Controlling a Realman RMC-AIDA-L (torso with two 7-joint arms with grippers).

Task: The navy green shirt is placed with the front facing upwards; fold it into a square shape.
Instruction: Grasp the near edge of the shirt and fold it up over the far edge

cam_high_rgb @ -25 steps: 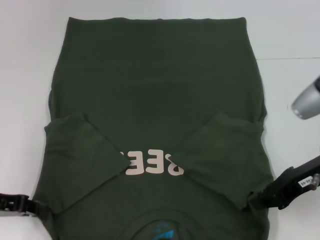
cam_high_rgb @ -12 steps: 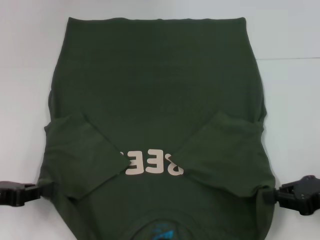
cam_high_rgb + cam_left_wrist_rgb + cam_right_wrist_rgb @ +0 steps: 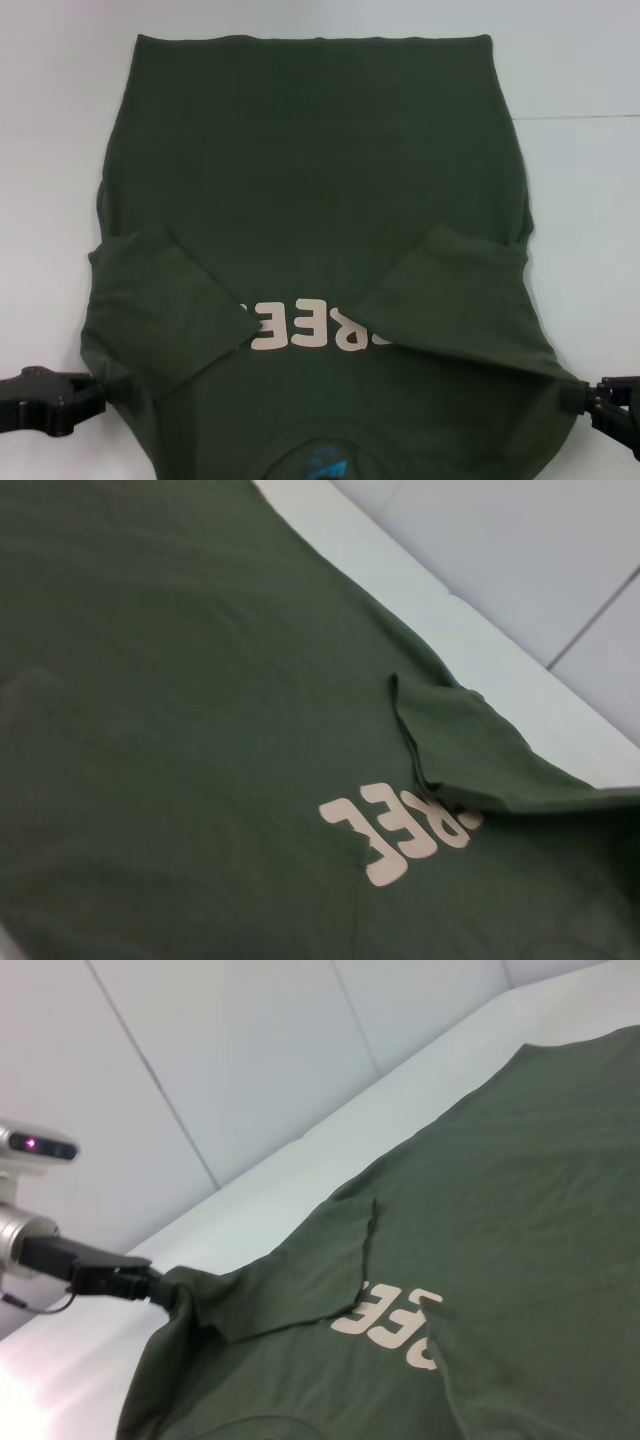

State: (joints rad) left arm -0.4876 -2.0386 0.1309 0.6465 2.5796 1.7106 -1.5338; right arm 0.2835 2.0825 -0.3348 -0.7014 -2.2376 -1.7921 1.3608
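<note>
Head view shows the navy green shirt (image 3: pixel 315 230) spread across the tabletop, sleeves folded inward. Left gripper (image 3: pixel 100 388) and right gripper (image 3: pixel 572 395) each pinch a shoulder edge near the front corners. Next likely calls for lifting both shoulders evenly toward the hem.

Left gripper (image 3: pixel 100 388) and right gripper (image 3: pixel 572 397) sit low at opposite sides, jaws clamped.

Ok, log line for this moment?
stage: shoulders gripped | shirt: face up, sleeves folded in | left gripper: shut on shoulder | right gripper: shut on shoulder
</note>
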